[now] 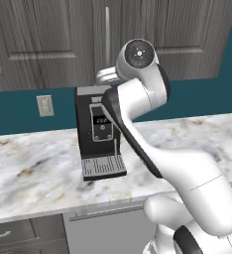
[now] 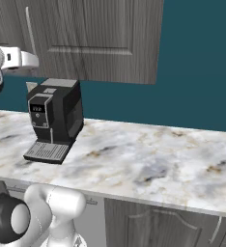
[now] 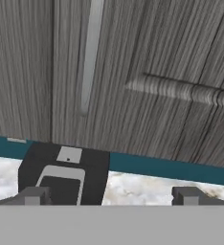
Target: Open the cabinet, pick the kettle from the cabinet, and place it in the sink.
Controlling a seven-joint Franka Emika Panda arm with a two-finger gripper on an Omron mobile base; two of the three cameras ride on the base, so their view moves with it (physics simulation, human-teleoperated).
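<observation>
A wall switch plate [image 1: 45, 105] sits on the teal wall at the left. Beside it the black coffee machine [image 1: 99, 133] stands on the marble tabletop [image 1: 33, 163], its small display unreadable. Above, the cabinet [image 1: 48, 39] is shut, contents hidden, its silver handle [image 3: 91, 55] ahead of the claw [image 3: 109, 196], whose fingers stand wide apart, holding nothing.

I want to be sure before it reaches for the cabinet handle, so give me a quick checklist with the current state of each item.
1. Cabinet doors shut, need opening: ok.
2. Handle in sight ahead of the gripper: ok.
3. Gripper open and holding nothing: ok.
4. Fingers around the handle: not ok, apart from it.
5. Coffee machine directly under the handle, clear of the approach: ok.
6. Kettle inside: cannot tell, doors hide it.
</observation>
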